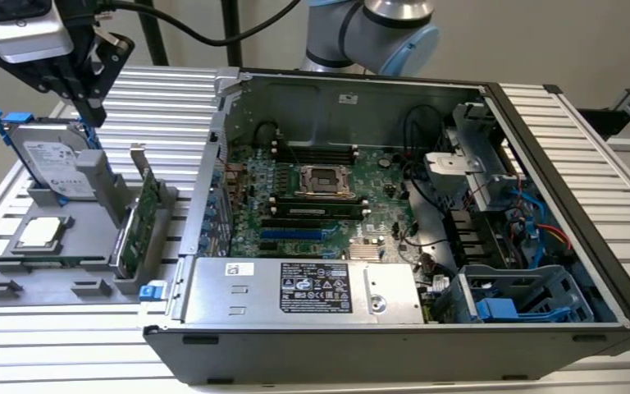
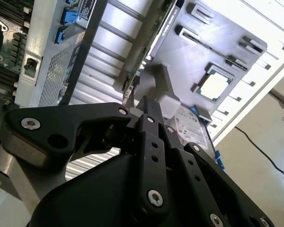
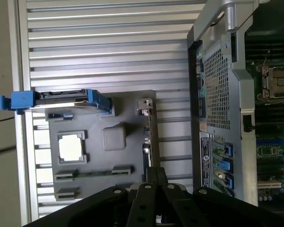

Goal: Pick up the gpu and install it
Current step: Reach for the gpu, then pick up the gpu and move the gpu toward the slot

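Black pincer (image 1: 94, 115), closed, empty, hovering over thin green upright gpu (image 1: 137, 223): descending unopened is probably risking striking its edge.

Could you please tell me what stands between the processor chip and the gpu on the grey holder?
A rounded grey block stands between the processor chip and the gpu; the first wrist view shows this.
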{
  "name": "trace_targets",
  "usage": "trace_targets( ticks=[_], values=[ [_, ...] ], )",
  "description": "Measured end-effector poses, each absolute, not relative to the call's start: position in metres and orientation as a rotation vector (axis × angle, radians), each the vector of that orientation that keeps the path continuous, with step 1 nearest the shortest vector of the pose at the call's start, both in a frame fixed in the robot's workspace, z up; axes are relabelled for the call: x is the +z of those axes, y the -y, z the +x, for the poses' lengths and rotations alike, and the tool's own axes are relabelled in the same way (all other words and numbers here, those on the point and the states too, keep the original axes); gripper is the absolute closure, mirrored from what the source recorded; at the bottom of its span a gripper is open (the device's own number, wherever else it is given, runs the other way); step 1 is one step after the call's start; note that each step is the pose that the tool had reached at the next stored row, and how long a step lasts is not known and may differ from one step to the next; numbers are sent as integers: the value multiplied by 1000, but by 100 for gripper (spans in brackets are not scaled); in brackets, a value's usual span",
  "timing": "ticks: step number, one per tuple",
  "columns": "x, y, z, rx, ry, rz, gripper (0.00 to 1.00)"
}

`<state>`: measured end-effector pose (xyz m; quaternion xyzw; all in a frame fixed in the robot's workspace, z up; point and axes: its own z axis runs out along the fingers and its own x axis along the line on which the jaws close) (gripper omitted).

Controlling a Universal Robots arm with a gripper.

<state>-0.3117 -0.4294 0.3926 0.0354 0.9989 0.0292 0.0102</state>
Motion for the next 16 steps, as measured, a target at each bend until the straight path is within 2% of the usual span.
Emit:
trace_targets(
  ticks=[16],
  values=[
    [393,445,-312,91,-3118,111,100]
  ],
)
